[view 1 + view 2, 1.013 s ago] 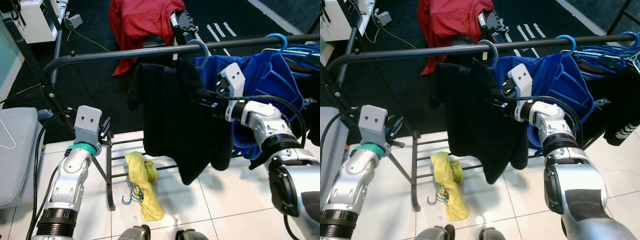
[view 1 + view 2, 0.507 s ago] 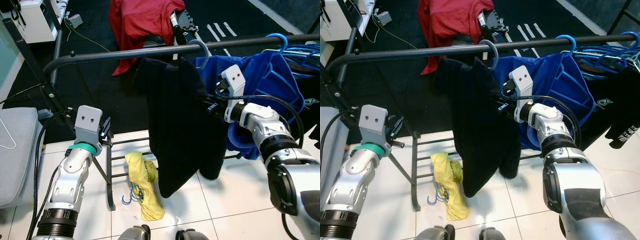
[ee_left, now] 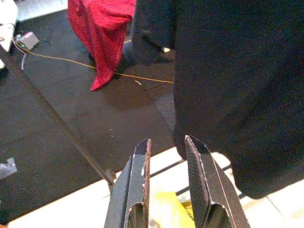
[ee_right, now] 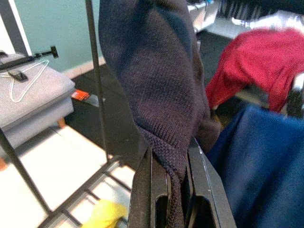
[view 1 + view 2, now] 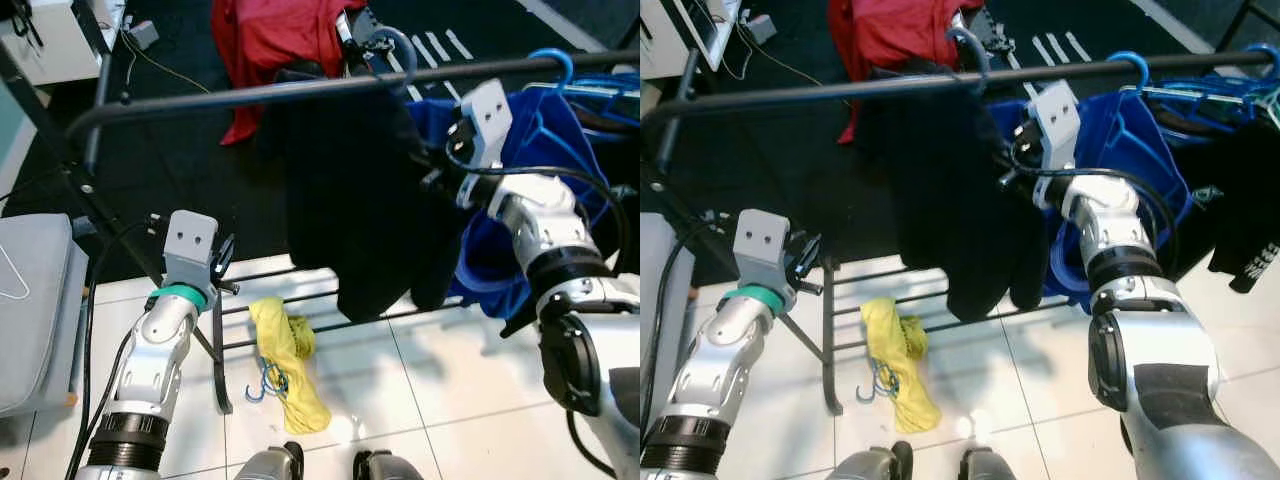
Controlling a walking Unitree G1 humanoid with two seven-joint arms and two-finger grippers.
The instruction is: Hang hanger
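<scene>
- Hanger (image 5: 392,42): grey hook, raised just above rail (image 5: 200,98), not resting on it.
- Black knit garment (image 5: 350,200) on hanger: hangs below rail, bunched at its right edge, beside blue garment (image 5: 530,150).
- Landmark rail: dark, horizontal, slightly tilted.

One rail (image 5: 250,92), one black sweater (image 5: 350,200), one blue garment (image 5: 520,160), one red garment (image 5: 270,40), one yellow cloth (image 5: 285,365).
</scene>
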